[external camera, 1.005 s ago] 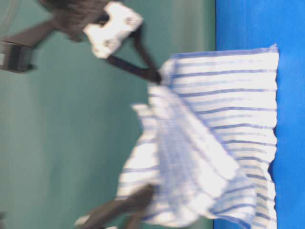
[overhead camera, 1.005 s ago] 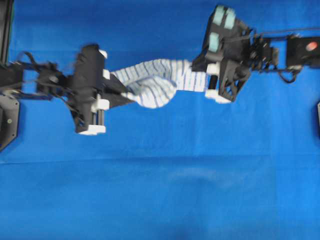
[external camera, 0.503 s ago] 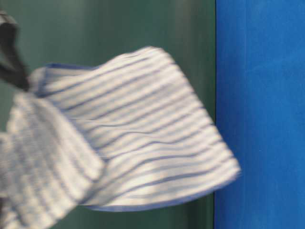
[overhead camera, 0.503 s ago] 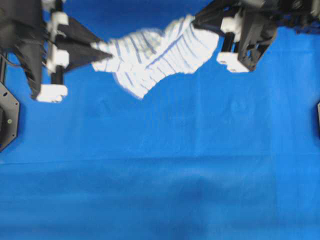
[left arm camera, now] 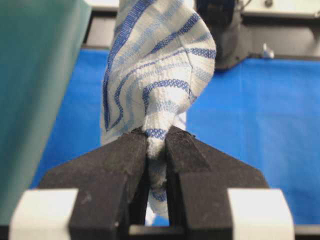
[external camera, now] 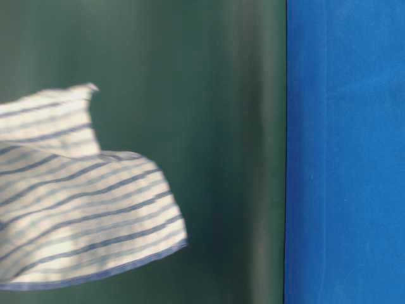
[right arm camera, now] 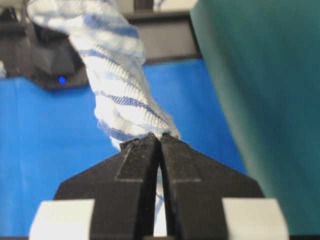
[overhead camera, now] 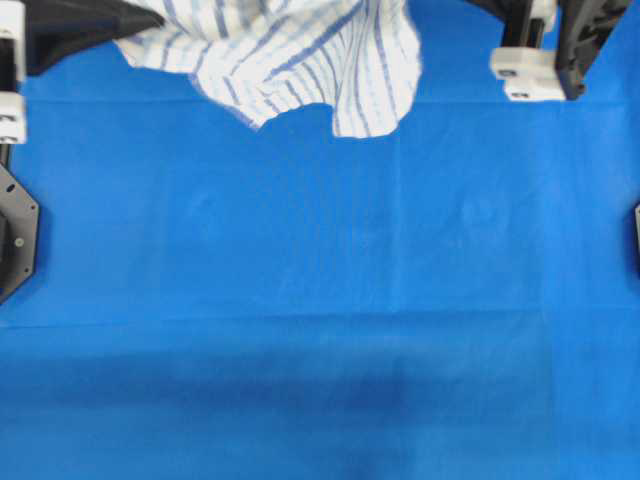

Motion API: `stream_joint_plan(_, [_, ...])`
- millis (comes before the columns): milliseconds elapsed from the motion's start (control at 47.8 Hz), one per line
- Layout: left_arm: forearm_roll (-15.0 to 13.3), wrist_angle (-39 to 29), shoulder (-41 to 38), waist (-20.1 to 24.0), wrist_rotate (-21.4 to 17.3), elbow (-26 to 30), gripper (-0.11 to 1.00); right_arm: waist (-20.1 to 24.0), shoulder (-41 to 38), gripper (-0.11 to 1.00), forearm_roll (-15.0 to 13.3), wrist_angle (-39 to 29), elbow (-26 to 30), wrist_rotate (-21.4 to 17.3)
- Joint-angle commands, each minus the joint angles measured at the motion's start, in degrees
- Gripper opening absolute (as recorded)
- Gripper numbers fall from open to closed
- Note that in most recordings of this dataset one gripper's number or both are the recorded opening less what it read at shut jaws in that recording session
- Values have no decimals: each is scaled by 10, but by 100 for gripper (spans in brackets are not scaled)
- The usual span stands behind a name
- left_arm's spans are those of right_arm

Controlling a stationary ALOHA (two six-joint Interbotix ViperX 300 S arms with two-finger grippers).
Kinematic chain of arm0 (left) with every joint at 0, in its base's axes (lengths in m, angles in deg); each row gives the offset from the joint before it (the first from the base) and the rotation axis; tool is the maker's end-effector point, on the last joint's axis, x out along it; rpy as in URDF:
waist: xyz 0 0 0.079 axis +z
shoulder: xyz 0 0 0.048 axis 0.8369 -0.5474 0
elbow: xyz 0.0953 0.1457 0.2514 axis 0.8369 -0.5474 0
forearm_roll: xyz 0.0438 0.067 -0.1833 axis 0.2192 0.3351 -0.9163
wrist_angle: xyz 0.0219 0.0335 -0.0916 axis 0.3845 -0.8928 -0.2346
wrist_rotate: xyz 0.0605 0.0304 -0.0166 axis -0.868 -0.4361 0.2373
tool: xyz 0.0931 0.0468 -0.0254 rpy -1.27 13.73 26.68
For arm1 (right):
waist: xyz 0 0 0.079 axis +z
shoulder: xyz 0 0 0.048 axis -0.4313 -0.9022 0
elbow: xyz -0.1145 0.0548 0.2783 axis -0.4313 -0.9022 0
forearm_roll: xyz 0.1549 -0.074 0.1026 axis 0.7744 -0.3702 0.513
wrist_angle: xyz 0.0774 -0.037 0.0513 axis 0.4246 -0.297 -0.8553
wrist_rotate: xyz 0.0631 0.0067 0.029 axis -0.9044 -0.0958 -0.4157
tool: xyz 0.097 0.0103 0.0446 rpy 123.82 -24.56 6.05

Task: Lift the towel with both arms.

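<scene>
Striped towel [overhead camera: 290, 55] hanging clear above the blue desk cover [overhead camera: 320, 300], bunched between both arms. Left end effector [left arm camera: 156, 145] clamped on one twisted corner; right end effector [right arm camera: 160, 142] pinched shut on the opposite corner.

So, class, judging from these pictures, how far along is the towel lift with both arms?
Done: the left gripper and the right gripper are each shut on a bunched part of the towel, and the table-level view shows it hanging clear of the blue table cover. In hand: both hold it up. Left: apparently nothing beyond holding.
</scene>
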Motion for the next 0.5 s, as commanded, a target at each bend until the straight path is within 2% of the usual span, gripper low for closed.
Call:
stream_joint_plan(0, [1,0,2,3,1,21,3,4,11,1,-2,1,18,3])
stream_joint_plan(251, [1,1,-6,-1,1,20,3,11,10,1,0,1,18,8])
stream_joint_plan(482, [1,3,-6,-3,0,17,6,17,10,2,4,1,16,36])
